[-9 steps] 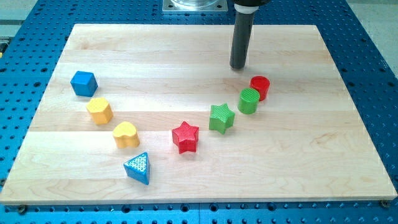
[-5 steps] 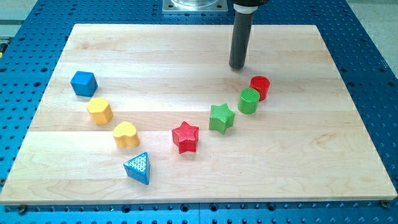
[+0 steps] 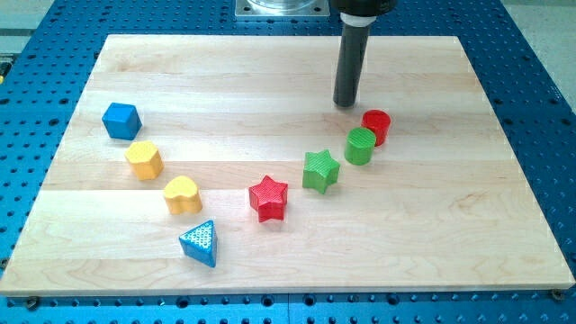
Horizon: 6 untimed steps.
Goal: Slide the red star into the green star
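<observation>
The red star lies on the wooden board below the middle. The green star lies just up and to the right of it, with a small gap between them. My tip rests on the board near the view's top, above the green star and just up-left of the red cylinder. It touches no block.
A green cylinder sits between the green star and the red cylinder. On the left lie a blue cube, a yellow hexagon-like block, a yellow heart and a blue triangle. The board lies on a blue perforated table.
My tip has moved slightly down the view, toward the red cylinder. No block has moved.
</observation>
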Tool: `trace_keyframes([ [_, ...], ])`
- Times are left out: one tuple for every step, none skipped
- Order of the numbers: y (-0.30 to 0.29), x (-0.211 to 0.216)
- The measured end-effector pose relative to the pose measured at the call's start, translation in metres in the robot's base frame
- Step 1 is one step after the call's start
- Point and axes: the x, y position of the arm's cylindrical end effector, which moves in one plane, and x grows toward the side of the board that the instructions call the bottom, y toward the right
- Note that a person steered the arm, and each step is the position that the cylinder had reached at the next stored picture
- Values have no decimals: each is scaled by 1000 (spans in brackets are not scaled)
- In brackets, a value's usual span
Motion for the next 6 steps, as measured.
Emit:
trace_keyframes([
  [-66,24],
  [-136,79],
  [-180,149],
  [-174,180],
  [-143,187],
  [-130,210],
])
